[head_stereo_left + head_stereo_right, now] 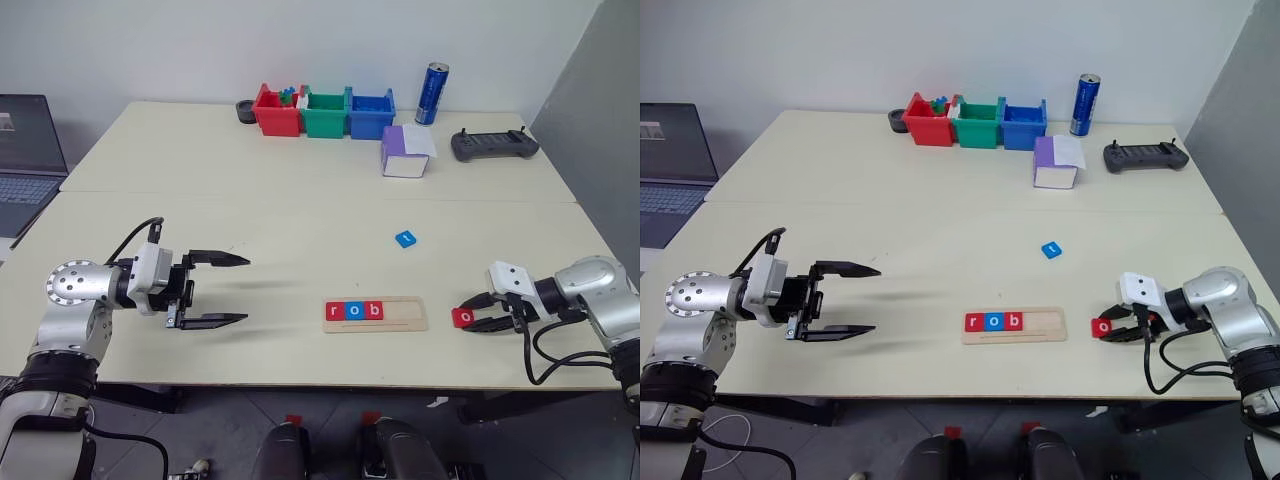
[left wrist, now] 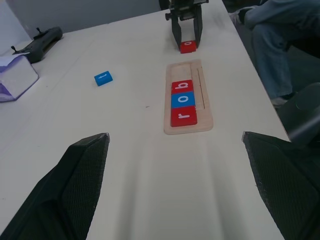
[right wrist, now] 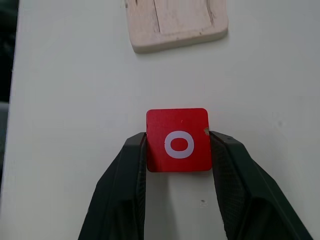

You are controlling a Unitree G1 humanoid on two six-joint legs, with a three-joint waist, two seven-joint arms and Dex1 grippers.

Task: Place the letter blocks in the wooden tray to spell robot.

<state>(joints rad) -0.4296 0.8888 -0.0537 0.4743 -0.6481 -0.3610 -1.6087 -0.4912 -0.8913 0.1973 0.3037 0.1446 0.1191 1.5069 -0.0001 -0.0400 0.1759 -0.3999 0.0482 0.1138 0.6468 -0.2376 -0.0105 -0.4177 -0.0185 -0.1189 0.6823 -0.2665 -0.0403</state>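
Just beyond the wooden tray's [image 1: 404, 313] empty right end, the right gripper [image 3: 177, 150] pinches the red "o" block [image 3: 178, 139]; tray's long axis points toward it. Left gripper [image 1: 212, 290] gapes empty.

Laptop [image 1: 28, 160] at far left: cut by picture edge, screen content unreadable. Red bin [image 1: 276, 110] at far table edge holds small coloured bits, too small to identify. Label on blue can [image 1: 432, 94] illegible. Letter on loose blue tile [image 1: 405, 238] too small to read from head views. Wooden tray [image 3: 176, 22] cut off in right wrist view. Seated person [image 2: 277, 40] at right, mostly out of picture.
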